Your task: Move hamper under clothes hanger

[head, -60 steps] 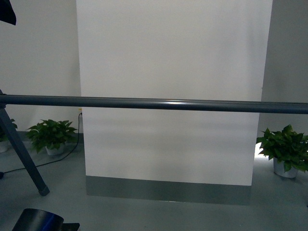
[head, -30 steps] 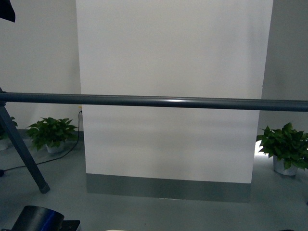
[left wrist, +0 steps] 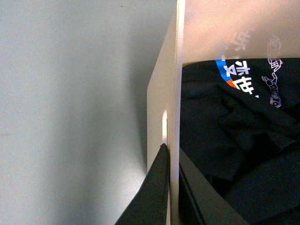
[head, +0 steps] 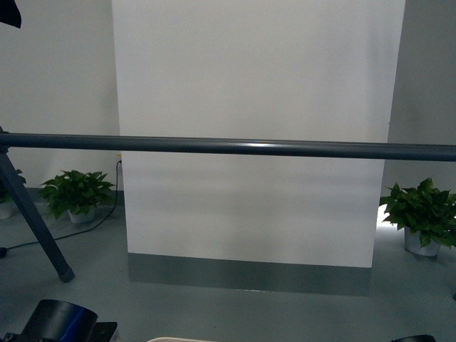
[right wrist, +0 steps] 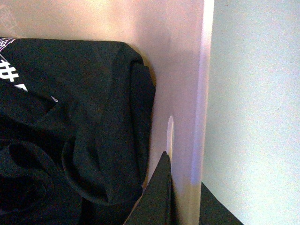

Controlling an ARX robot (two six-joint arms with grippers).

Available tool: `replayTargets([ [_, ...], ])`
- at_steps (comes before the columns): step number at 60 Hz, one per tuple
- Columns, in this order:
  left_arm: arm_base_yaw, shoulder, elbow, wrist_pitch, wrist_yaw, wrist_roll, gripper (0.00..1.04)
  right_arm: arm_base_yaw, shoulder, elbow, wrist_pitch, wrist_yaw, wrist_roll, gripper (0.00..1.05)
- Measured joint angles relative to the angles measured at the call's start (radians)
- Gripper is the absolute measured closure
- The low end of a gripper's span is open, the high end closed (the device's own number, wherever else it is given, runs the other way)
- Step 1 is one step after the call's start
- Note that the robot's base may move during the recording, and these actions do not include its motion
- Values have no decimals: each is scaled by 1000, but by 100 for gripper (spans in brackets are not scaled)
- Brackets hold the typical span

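Observation:
The clothes hanger's long dark grey bar (head: 235,147) crosses the whole front view, with one slanted leg (head: 35,228) at the left. Only a pale sliver of the hamper's rim (head: 182,340) shows at the bottom edge. In the left wrist view my left gripper (left wrist: 172,161) is shut on the beige hamper wall (left wrist: 178,70), just below a slot handle (left wrist: 165,124). My right gripper (right wrist: 185,187) is shut on the opposite wall (right wrist: 199,93), one finger inside and one outside. Black clothing (left wrist: 234,136) with blue and white print fills the hamper (right wrist: 70,117).
A white panel (head: 256,85) with a grey base stands behind the bar. Potted plants sit on the grey floor at left (head: 75,192) and right (head: 420,214). A black cable (head: 78,231) runs across the floor. Part of my left arm (head: 60,320) shows bottom left.
In the front view the bar, leg and plants sit slightly higher than a second ago. The hamper's rim and a dark arm part at the right have come into view at the bottom edge.

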Motion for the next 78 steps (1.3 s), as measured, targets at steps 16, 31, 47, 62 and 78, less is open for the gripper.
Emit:
replayTargets([
  [16, -23, 6, 18, -66, -113, -77, 101, 16, 3, 5, -16, -3, 199, 102],
  [31, -28, 56, 45, -66, -112, -95, 101, 16, 34, 9, -8, -3, 209, 102],
  [47, -31, 106, 59, -65, -110, -121, 101, 16, 65, 9, 7, -1, 208, 102],
  [62, -31, 115, 63, -49, -107, -137, 101, 15, 84, 15, 23, 1, 208, 102],
  [78, -31, 126, 63, -27, -101, -160, 101, 11, 114, 31, 36, 4, 211, 102],
])
